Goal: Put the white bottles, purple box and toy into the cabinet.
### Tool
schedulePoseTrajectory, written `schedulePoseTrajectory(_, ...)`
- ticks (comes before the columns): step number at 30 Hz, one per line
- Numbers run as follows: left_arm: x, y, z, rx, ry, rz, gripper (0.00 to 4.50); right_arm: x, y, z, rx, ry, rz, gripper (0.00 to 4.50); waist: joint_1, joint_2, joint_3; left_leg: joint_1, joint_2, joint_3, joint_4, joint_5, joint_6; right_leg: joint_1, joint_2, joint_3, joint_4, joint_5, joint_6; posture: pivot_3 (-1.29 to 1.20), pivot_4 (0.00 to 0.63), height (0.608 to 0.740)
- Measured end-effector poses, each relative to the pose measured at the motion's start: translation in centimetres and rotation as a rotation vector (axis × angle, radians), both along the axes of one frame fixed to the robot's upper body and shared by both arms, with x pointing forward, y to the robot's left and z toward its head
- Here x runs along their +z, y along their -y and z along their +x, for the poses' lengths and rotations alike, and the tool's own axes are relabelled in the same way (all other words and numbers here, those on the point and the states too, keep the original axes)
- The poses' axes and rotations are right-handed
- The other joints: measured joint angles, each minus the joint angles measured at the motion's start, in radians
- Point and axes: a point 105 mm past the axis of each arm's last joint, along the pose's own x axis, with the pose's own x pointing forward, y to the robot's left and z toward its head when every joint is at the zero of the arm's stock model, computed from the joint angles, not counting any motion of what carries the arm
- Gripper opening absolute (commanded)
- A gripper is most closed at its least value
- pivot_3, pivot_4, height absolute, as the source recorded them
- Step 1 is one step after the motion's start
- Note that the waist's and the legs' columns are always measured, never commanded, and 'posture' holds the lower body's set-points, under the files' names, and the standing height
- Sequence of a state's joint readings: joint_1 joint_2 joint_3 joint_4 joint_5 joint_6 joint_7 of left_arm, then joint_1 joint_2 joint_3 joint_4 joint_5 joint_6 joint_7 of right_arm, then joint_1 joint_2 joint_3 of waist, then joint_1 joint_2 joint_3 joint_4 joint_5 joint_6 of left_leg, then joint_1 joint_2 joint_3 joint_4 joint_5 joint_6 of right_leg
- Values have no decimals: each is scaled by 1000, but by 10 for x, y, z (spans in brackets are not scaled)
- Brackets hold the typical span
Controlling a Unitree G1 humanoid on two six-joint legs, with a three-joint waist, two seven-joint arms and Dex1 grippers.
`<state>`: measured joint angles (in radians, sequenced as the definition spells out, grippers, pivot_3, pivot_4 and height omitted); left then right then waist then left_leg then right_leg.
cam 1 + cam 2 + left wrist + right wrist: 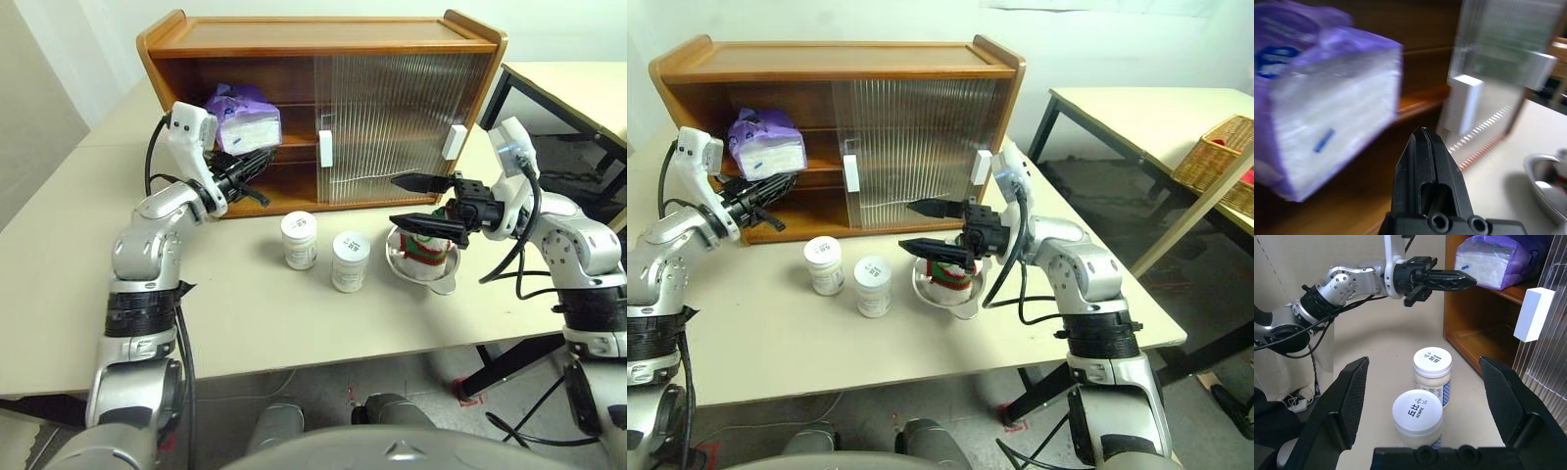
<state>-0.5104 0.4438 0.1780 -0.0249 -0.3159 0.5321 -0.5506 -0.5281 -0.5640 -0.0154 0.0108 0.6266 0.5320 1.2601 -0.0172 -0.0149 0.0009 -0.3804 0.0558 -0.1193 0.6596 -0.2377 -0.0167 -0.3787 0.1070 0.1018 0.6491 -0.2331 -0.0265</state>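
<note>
The soft lavender-purple tissue pack (pixel 245 117) already lies on the shelf of the brown wooden cabinet (pixel 323 39), just above the clenched, empty left tool (pixel 263 162). Two squat white plastic jars (pixel 299 240) stand on the tabletop (pixel 59 294), ahead of the released right tool (pixel 416 201). They look rigid, light and somewhat slick; gripping across the body below the cap seems safest. The plush toy (pixel 423 247) in the steel bowl (pixel 443 279) under that tool is soft and squeezable anywhere.

A pale beige rectangular surface (pixel 59 294) fills the middle of the room, under even, soft light. At two o'clock stands a second beige table with black metal legs (pixel 1136 108), carrying a woven wicker basket (pixel 1215 157) at three o'clock. Behind, at twelve o'clock, a plain white wall (pixel 1068 39). Below lies a grey concrete floor (pixel 1205 284).
</note>
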Motion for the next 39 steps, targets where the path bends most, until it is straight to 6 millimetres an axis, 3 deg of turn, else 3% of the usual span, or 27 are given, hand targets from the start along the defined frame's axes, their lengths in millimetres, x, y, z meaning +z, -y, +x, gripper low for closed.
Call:
schedulePoseTrajectory(13, -1, -6, 3, 146, 49, -46, 18, 0, 0, 0, -1, -1, -1, 4500, 0, -1, 0, 1, -2, 1, 0, -1, -1, 2, 0, 0, 0, 0, 0, -39, 0, 740)
schedulePoseTrajectory(31, -1, -35, 51, 359, 100, -52, 18, 1, 0, -1, -2, 8, -5, 4500, -3, -1, 1, 1, -2, 1, 1, 0, -1, 2, 0, 0, 0, 0, 0, -72, 0, 740)
schedulePoseTrajectory(39, 2, -36, 57, 344, 119, -63, 18, 1, 0, 0, -8, 8, -5, 4500, -3, -2, 1, 1, -3, 1, 1, 0, 0, 3, 0, 0, 0, 0, 1, -78, 0, 740)
